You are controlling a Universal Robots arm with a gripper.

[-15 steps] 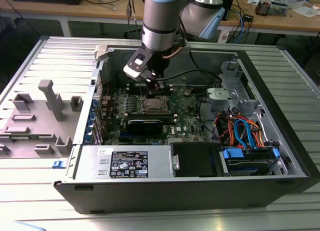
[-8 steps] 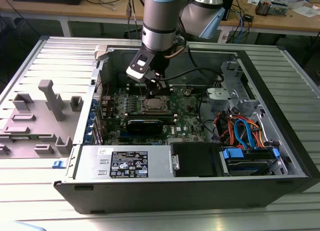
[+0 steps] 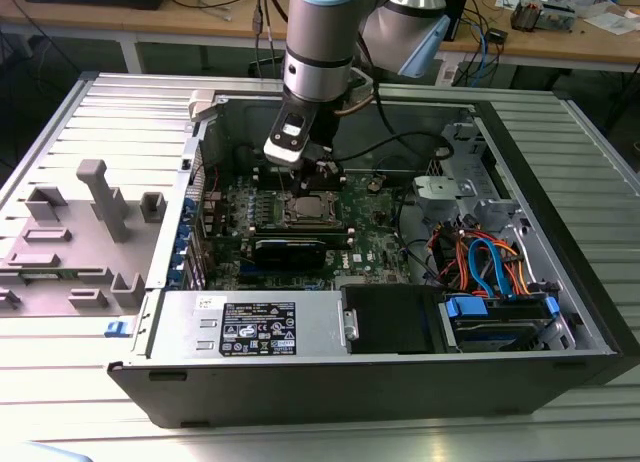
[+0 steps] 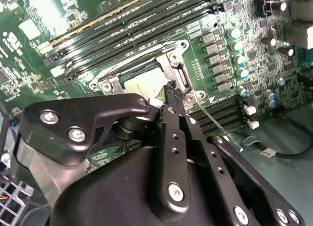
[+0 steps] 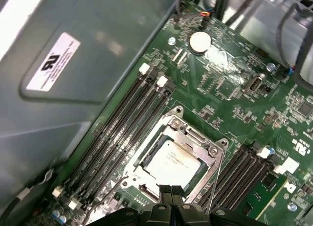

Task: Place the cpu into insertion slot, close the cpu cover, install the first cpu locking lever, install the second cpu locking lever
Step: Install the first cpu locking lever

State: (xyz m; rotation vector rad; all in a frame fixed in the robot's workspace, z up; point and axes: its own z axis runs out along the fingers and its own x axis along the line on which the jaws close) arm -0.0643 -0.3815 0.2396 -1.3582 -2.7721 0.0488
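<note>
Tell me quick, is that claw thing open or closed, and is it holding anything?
Gripper: closed, fingertips pressed together and holding nothing, at the edge of the cpu cover, which lies shut over the cpu.

Green motherboard (image 5: pixel 230 89) speckled with tiny silver solder dots, crossed by long black memory slots (image 5: pixel 122 133) with white end clips. Pale silvery-tan cpu (image 5: pixel 172 160) framed by a silvery-grey cpu cover (image 5: pixel 183 133); matte black gripper (image 4: pixel 168 96) with shiny silver screws. Grey case (image 3: pixel 560 182), blue and orange cables (image 3: pixel 490 262).
</note>
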